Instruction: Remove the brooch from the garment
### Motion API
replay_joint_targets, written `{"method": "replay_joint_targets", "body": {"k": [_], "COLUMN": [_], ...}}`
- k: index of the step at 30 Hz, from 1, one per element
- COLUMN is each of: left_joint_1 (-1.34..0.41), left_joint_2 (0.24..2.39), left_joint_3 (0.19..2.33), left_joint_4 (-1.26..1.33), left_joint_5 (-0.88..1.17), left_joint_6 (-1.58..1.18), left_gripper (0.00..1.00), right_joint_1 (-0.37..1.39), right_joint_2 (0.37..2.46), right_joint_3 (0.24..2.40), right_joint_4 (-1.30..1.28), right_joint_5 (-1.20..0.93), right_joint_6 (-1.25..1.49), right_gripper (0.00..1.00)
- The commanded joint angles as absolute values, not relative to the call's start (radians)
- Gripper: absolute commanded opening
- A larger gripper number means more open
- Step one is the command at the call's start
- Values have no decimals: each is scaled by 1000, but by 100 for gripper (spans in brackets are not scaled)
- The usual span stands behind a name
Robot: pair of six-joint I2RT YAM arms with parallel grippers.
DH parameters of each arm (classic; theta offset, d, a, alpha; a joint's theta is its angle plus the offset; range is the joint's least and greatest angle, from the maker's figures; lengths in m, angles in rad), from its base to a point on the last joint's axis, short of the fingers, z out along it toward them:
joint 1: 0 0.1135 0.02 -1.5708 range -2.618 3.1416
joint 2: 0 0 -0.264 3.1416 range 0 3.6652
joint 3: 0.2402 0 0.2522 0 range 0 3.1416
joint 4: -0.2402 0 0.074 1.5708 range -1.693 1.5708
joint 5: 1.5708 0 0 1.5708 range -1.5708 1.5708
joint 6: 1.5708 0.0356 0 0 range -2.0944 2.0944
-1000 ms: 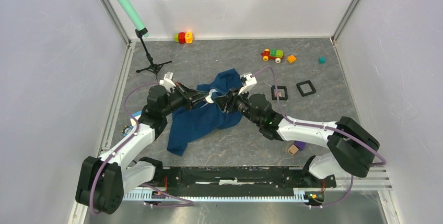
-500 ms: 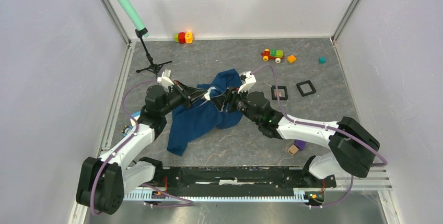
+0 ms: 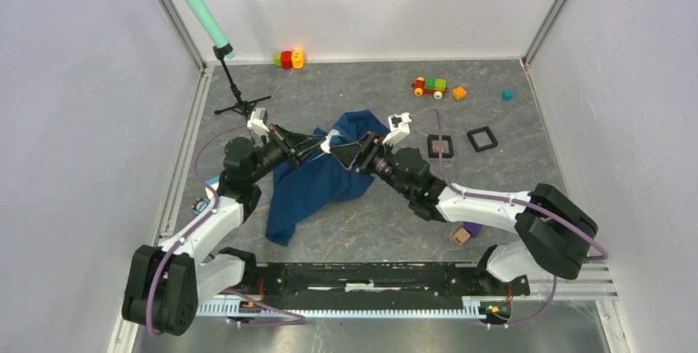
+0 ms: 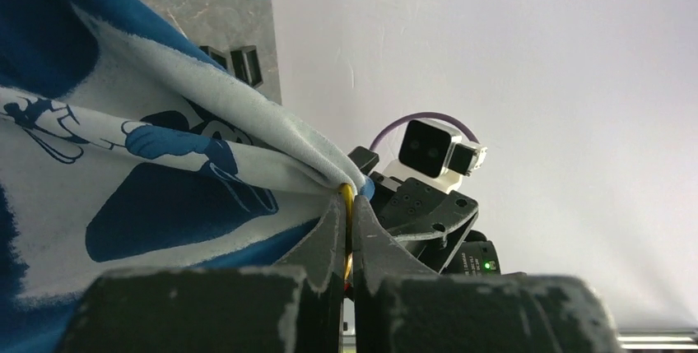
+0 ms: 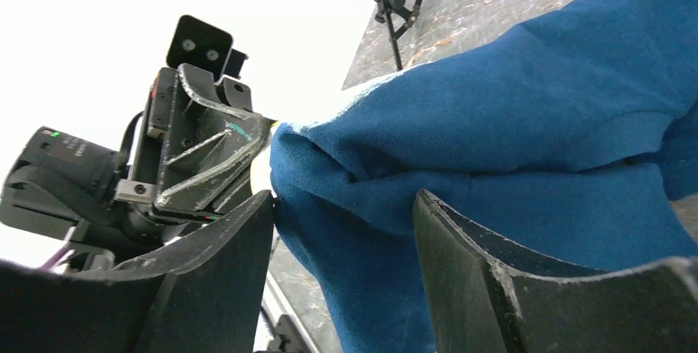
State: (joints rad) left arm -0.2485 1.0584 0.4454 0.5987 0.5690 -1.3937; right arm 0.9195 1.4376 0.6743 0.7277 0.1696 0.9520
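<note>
two arms meet over a dark blue garment at the middle of the grey marbled desk. the garment lies crumpled, its lower part spread toward the near edge and one fold lifted between the arms. the left end effector is pinched tight on that raised fold; the left wrist view shows its fingers pressed together at the tip, the white-and-blue cartoon print of the garment draped away from them. a thin yellow strip shows in the pinch; whether it is the brooch cannot be told. the right end effector faces it from the other side, its jaws standing wide. in the right wrist view blue cloth bulges between the two fingers, the left one just touching its edge. behind, a mint-green microphone leans on a black tripod. a toy train and small coloured blocks lie well apart from the garment along the far side, and two black square frames lie to the right of the garment.
</note>
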Motion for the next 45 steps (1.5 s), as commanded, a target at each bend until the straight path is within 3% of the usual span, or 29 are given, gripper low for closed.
{"method": "replay_joint_targets", "body": {"k": [1,9,18,29,45], "left_joint_1": [-238,-238,-239,-241,-256], "left_joint_2": [1078,1106,1101,1095,1074], "left_joint_3": [471,462,443,417,413], "left_joint_4": [752,816,845,868,862], "left_joint_5": [671,678,664,640,640], "left_joint_6": [-1455,-1433,-1402,-1390,-1328], "left_gripper": [2,2,2,2,2], "right_joint_1": [906,902,902,902,903], "right_joint_2": [1397,1429,1461,1471,1501], "right_joint_3": [658,666,706,691,725], "right_joint_4": [739,808,792,901,846], "right_joint_5": [154,89,118,126,132], "right_joint_6": [1077,1290,1336,1372,1369], "right_gripper": [67,66,61,63,49]}}
